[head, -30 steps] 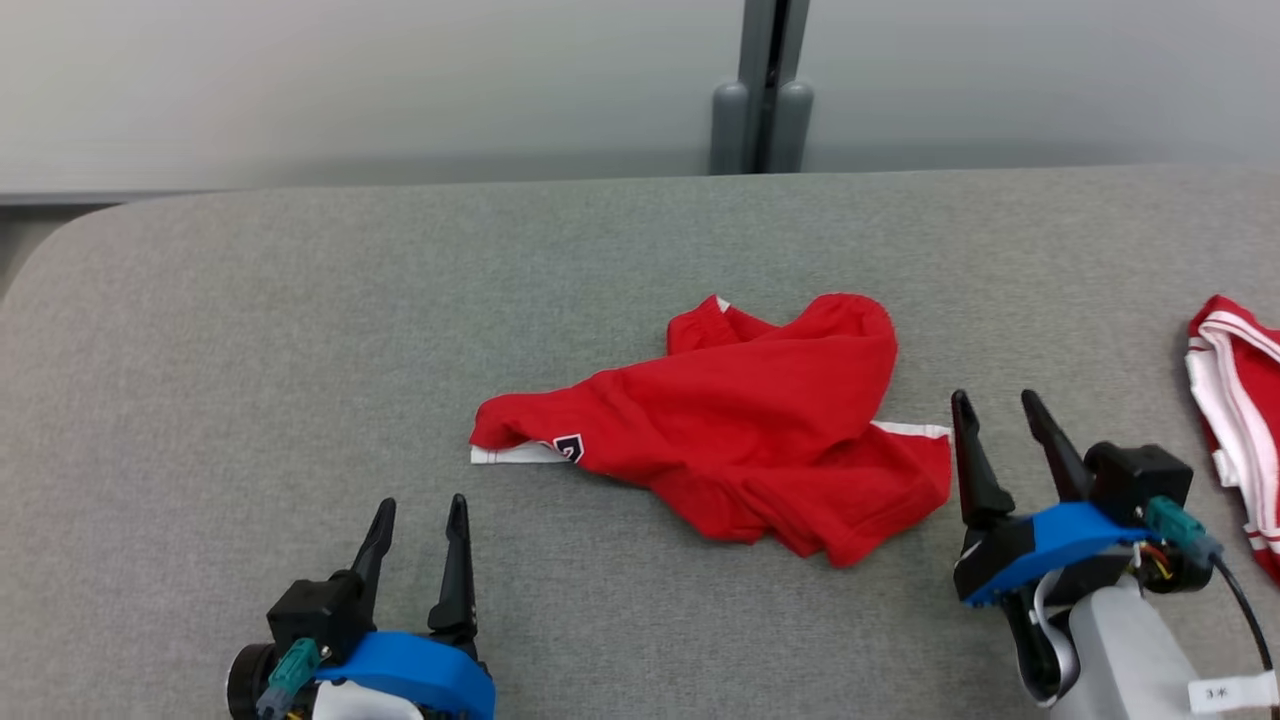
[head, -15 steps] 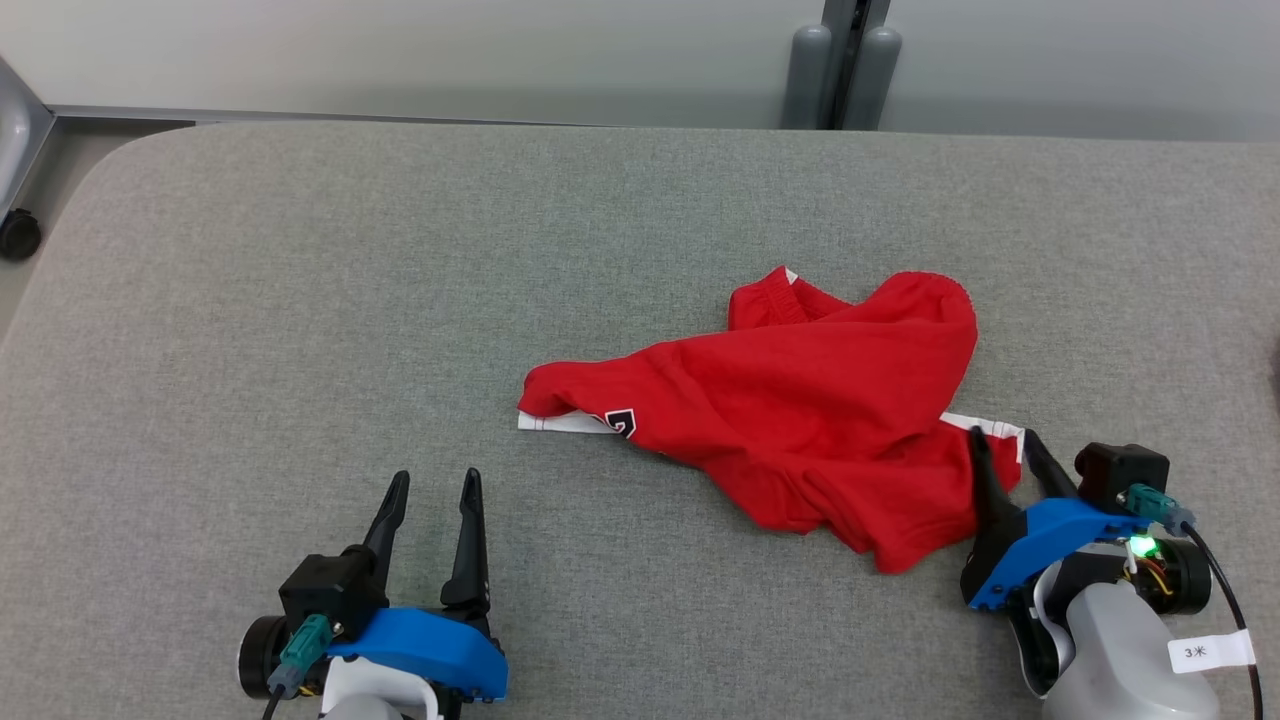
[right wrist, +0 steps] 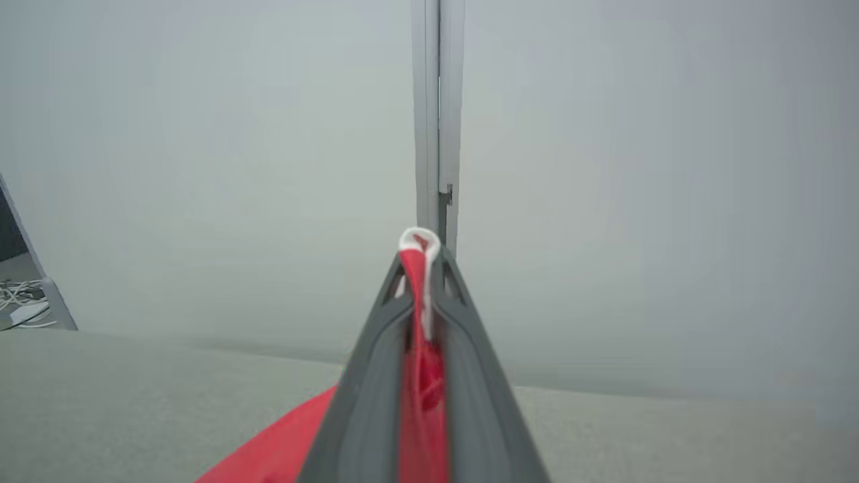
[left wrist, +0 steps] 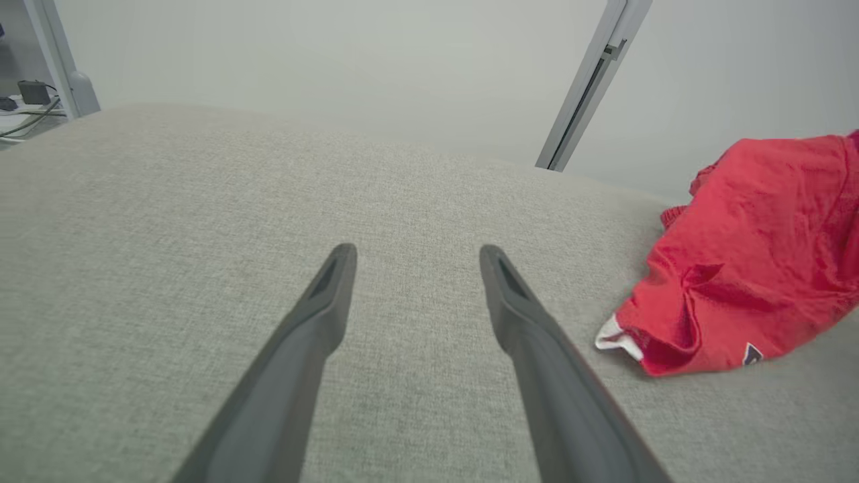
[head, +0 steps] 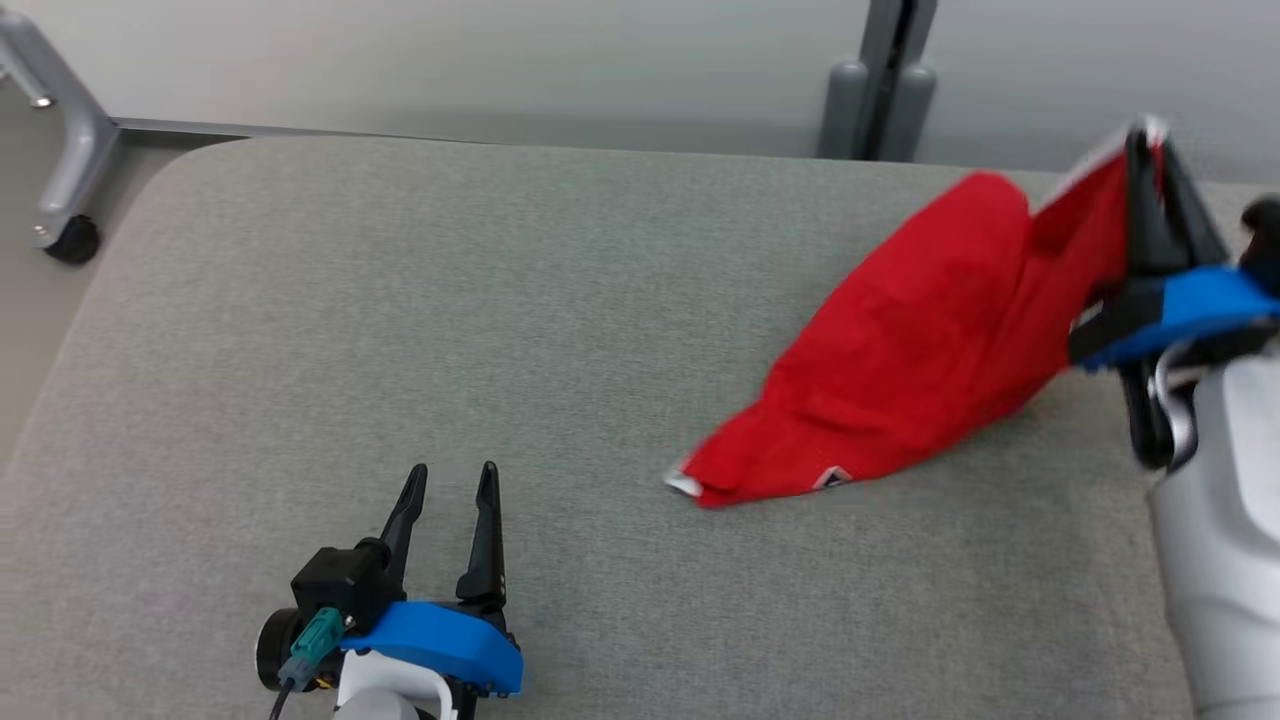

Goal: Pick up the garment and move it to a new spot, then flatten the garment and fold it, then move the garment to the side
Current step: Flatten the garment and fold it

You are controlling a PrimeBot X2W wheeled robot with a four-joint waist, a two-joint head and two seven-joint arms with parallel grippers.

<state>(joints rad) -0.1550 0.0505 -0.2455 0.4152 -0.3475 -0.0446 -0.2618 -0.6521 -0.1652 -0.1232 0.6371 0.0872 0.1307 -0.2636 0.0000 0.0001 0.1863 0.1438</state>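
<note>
**Around the grey padded table**

The padded table [head: 400, 300] has a grey woven fabric top, and its far-left corner is rounded. Behind its far edge stands a pale partition wall [head: 450, 60], split by a vertical grey post [head: 890, 70] with two rounded stubs at its foot. Off the table's far-left corner, a grey metal frame leg [head: 75, 150] ends in a black caster [head: 72, 240]. Loose cables [left wrist: 20, 124] and a small dark box [left wrist: 32, 90] lie beyond that corner.

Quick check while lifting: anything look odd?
Nothing stands out. The right gripper is shut on the white edge of the red garment, whose low end rests on the grey surface. The left gripper is open.
</note>
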